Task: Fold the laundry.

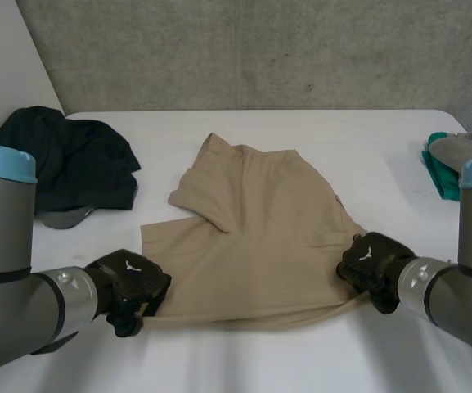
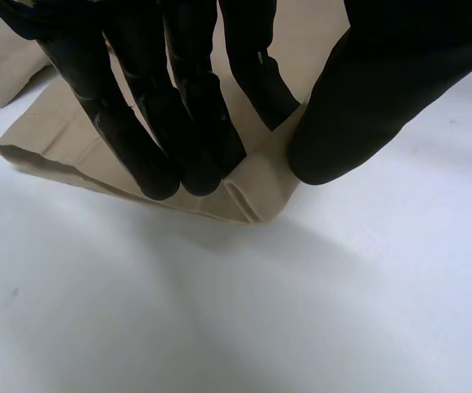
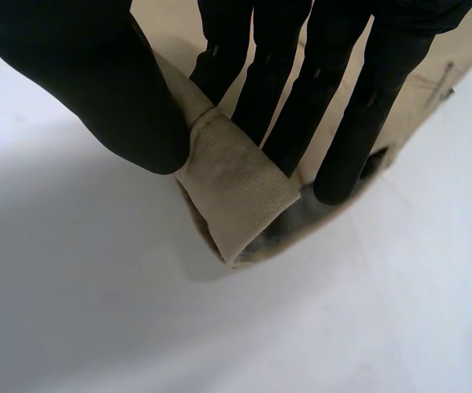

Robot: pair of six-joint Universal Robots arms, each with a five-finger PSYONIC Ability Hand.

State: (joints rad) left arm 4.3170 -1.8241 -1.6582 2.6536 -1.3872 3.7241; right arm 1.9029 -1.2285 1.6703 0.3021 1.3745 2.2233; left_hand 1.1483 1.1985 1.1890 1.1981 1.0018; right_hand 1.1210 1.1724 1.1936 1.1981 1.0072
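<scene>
Right now my left hand (image 1: 129, 282) pinches the near left corner of the tan shorts (image 1: 260, 237). My straight fingers (image 2: 158, 164) press down on the doubled hem and my thumb (image 2: 342, 123) closes against the corner's edge. My right hand (image 1: 372, 260) grasps the near right corner, where a thick fold of the cloth is bunched up between thumb and fingers and shows a fine diagonal weave.

The shorts lie in the middle of the smooth white table (image 1: 244, 360), mostly flat. One leg sticks out to a point on my left, and the near hem sags in a shallow curve between my hands. A crumpled dark garment (image 1: 68, 164) is heaped at the far left of the table, well apart from the shorts. A green cloth (image 1: 442, 168) under a grey cloth (image 1: 465, 146) sits at the far right edge. Behind the table is a rough concrete wall (image 1: 260, 49).
</scene>
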